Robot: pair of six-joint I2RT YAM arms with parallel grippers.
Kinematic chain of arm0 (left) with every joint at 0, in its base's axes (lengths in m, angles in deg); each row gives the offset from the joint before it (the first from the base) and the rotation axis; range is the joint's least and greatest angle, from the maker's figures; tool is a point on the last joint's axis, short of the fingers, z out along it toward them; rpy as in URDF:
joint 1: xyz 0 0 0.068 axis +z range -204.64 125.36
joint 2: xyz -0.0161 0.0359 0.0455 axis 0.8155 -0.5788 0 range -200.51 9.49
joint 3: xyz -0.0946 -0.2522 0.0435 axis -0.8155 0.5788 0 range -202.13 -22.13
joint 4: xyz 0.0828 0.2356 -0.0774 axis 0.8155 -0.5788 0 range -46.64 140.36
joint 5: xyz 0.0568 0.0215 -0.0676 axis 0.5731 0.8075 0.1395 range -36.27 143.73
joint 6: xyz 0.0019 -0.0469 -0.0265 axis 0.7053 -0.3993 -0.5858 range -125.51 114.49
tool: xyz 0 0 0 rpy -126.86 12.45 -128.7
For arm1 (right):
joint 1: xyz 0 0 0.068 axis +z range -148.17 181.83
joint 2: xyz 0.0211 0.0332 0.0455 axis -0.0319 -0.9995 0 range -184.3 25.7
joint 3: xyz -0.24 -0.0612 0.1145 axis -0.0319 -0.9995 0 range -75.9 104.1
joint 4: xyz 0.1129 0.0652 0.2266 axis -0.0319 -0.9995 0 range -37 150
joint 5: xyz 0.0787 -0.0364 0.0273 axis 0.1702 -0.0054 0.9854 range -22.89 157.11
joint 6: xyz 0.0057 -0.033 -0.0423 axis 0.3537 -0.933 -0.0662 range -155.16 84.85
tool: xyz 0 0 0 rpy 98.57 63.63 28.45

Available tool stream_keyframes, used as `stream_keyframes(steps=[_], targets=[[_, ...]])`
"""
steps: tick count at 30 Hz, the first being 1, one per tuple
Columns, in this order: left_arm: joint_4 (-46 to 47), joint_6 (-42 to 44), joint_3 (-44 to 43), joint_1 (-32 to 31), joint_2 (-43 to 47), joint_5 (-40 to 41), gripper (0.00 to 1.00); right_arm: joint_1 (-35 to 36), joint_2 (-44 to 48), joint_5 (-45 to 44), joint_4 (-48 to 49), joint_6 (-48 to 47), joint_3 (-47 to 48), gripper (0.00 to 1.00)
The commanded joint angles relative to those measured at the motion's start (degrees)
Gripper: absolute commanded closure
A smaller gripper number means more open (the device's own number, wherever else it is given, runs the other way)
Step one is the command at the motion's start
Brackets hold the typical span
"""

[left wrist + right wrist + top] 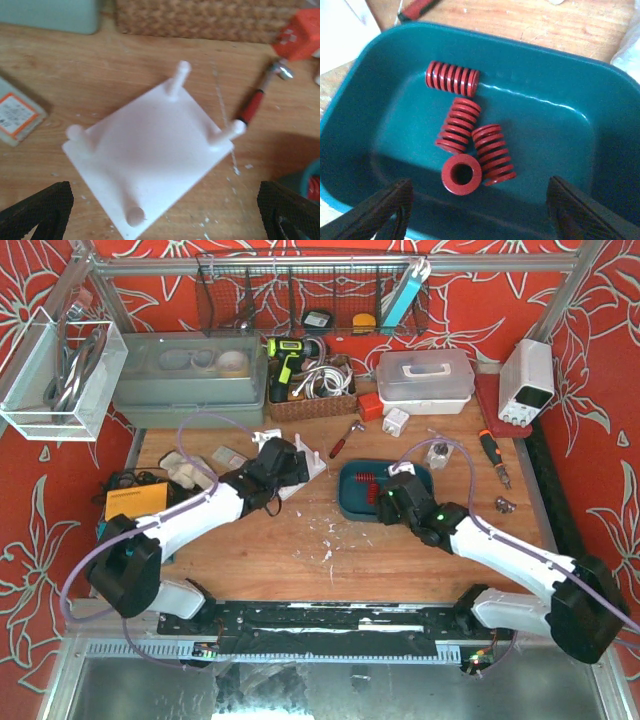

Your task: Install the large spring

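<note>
Wooden table (300, 535): teal tray (600, 95) holds four red springs (459, 125), clustered mid-tray.

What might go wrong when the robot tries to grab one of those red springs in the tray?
1. Three red springs lie bunched and touching, so the open right gripper might nudge or pinch two together.
2. The standing spring is round and could tip or roll away.
3. The left gripper is open, so nothing holds the white plate. Pushing a spring onto a peg might slide it.
</note>
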Motion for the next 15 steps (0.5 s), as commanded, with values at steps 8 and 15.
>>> stream_keyframes(steps=[8, 15], targets=[[35.34, 15.78, 23.92, -6.07, 15.40, -14.69, 0.10, -2.79, -8.37, 5.30, -5.44, 0.69, 5.63, 0.45], [41.77, 19.17, 29.33, -6.15, 18.43, -17.00, 0.11, -3.23, -12.50, 5.36, -4.79, 1.07, 6.72, 0.41]])
